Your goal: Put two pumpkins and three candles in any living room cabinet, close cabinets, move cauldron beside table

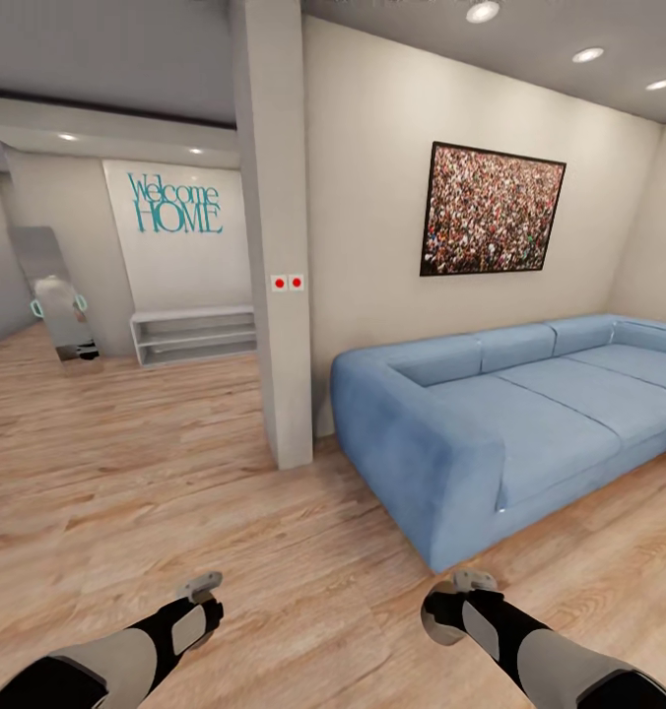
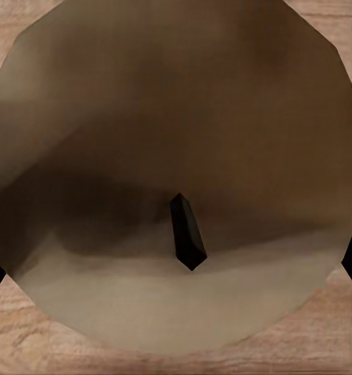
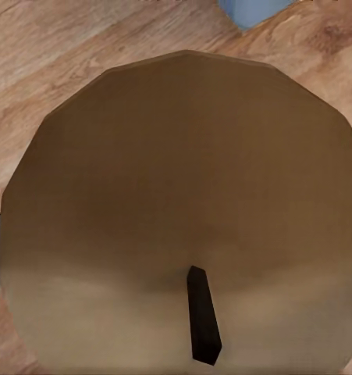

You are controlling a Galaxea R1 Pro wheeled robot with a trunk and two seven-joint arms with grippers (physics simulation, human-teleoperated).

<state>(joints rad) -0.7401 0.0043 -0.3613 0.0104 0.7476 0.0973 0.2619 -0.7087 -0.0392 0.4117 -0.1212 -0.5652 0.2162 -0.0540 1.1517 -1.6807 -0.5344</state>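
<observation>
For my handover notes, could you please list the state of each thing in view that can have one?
Left gripper: shut on candle, held over the wood floor.
Right gripper: shut on a second candle.
Sofa: seat bare.
White shelf unit: open-fronted, shelves bare.

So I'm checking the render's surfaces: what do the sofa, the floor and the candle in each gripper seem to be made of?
The sofa looks like matte blue fabric: soft padded cushions, no sheen. The floor looks like light wood planks, with visible grain and seams and a slight gloss. The candle at the left gripper and the one at the right look like matte beige wax, each with a dark wick; probably.
</observation>
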